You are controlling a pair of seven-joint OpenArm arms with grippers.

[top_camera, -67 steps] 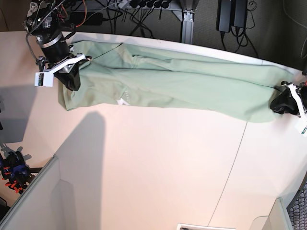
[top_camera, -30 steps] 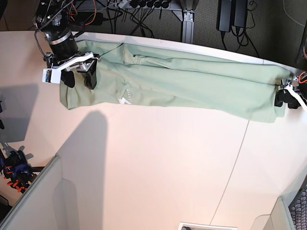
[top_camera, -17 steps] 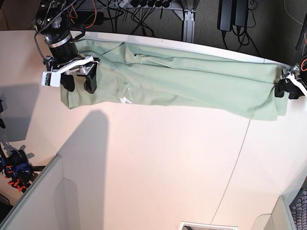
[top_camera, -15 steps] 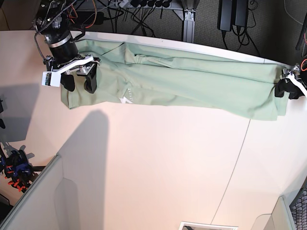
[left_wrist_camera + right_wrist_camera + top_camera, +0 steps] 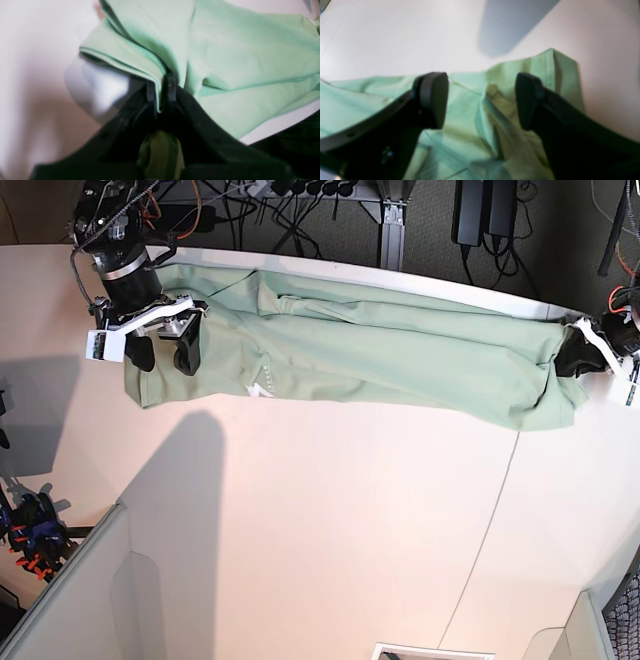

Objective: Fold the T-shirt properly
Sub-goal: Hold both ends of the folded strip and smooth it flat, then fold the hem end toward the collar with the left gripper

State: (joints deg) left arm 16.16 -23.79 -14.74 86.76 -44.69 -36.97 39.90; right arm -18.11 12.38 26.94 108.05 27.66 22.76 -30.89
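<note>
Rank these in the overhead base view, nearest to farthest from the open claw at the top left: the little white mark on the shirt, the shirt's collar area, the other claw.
From the right gripper:
1. White mark on the T-shirt, just toward the table's middle.
2. Collar area, a little farther, near the back edge.
3. Left gripper, at the shirt's opposite end.

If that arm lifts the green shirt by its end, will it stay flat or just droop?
Probably droop: the T-shirt already buckles into soft folds where the left gripper pinches its edge. It looks light and thin, lying in creases on the table. The part under the open right gripper would likely trail behind.
</note>
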